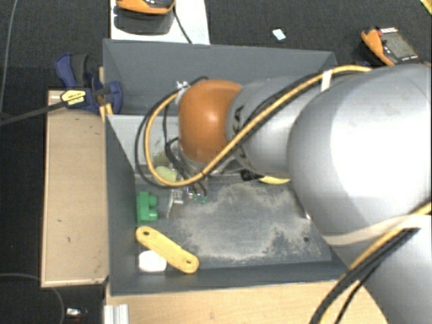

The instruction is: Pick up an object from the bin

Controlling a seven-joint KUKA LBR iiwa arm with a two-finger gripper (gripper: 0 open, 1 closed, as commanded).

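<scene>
My gripper [183, 194] shows as a small metal part below the arm's orange cover, low over the bin's left side. A pale yellow-green rounded thing [165, 175] lies just left of it, partly hidden by cables. A green block [146, 206] sits on the floor a little further left and nearer the front. Whether anything is in the gripper is hidden.
A flat yellow elongated piece with a hole [167, 250] lies slantwise in the front left corner, a small white cap-like thing [152, 262] beside it. The big grey arm covers the bin's right side. The dusty floor stretches across the front middle.
</scene>
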